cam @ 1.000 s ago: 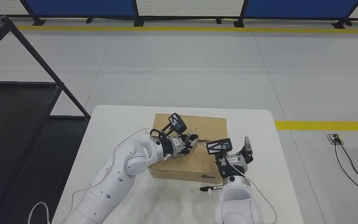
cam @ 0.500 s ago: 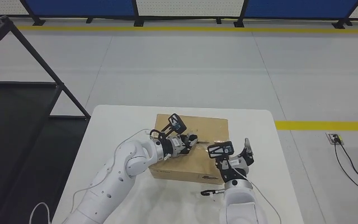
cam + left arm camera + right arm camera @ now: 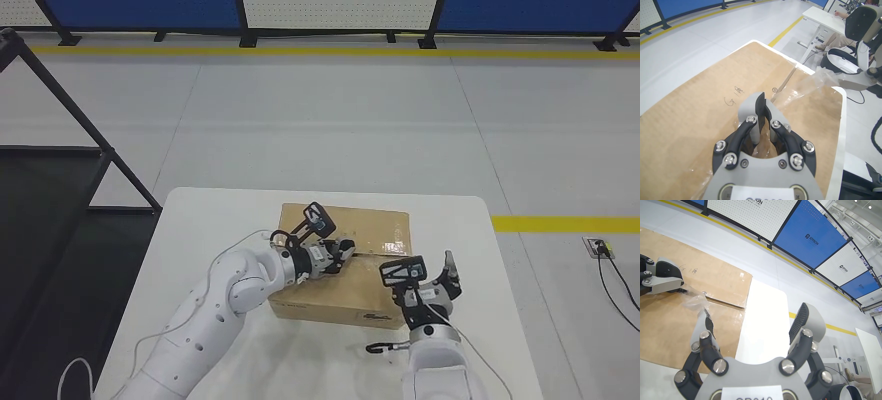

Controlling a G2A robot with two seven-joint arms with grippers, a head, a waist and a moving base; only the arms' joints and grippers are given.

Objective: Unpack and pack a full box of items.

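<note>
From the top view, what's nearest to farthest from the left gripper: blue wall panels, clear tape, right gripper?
1. clear tape, at its fingertips.
2. right gripper, by the box's right end.
3. blue wall panels, far across the floor.

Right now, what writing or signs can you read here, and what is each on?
"G 1" then an unreadable scribble, handwritten: cardboard box top.
A round stamp by the box seam: too small.
Labels on left gripper and right gripper: cut off.
Logo words on wall panels: brand print, not quoted.
No text on the clear tape.
</note>
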